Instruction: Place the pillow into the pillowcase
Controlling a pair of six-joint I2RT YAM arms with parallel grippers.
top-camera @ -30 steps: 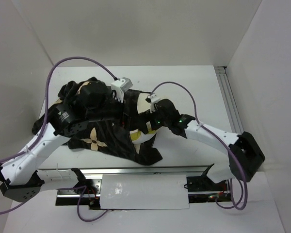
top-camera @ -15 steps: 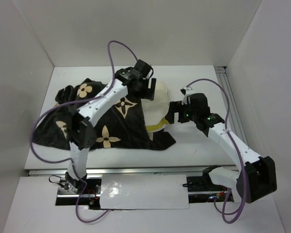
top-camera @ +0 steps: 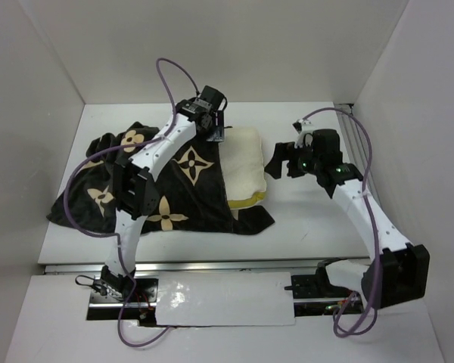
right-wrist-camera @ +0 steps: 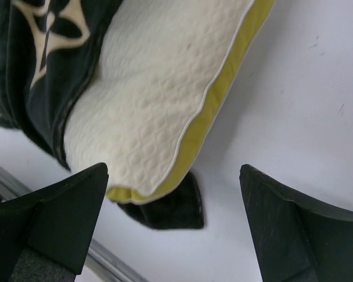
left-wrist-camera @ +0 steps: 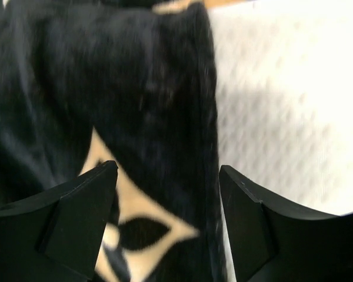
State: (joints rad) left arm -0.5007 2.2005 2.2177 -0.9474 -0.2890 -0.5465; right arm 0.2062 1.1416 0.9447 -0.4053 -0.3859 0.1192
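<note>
The dark pillowcase (top-camera: 166, 189) with tan flowers lies flat at the left-centre of the table. The cream pillow (top-camera: 246, 162) sticks out of its right-hand opening, and its yellow edge shows at the front. My left gripper (top-camera: 218, 134) is open over the far end of the opening. In the left wrist view (left-wrist-camera: 165, 176) the pillowcase hem (left-wrist-camera: 182, 117) runs between the jaws, with the pillow (left-wrist-camera: 282, 106) on the right. My right gripper (top-camera: 275, 161) is open and empty just right of the pillow. In the right wrist view (right-wrist-camera: 172, 176) it is above the pillow's corner (right-wrist-camera: 165, 100) and a pillowcase flap (right-wrist-camera: 173, 208).
White walls enclose the table on the left, back and right. An aluminium rail (top-camera: 357, 151) runs along the right side and another (top-camera: 212, 266) along the front edge. A white sheet (top-camera: 227, 299) lies in front between the arm bases.
The left arm has swung from over the pillowcase's left part to the far end of the opening. The right gripper has pulled back right off the pillow. The pillowcase now lies flatter.
</note>
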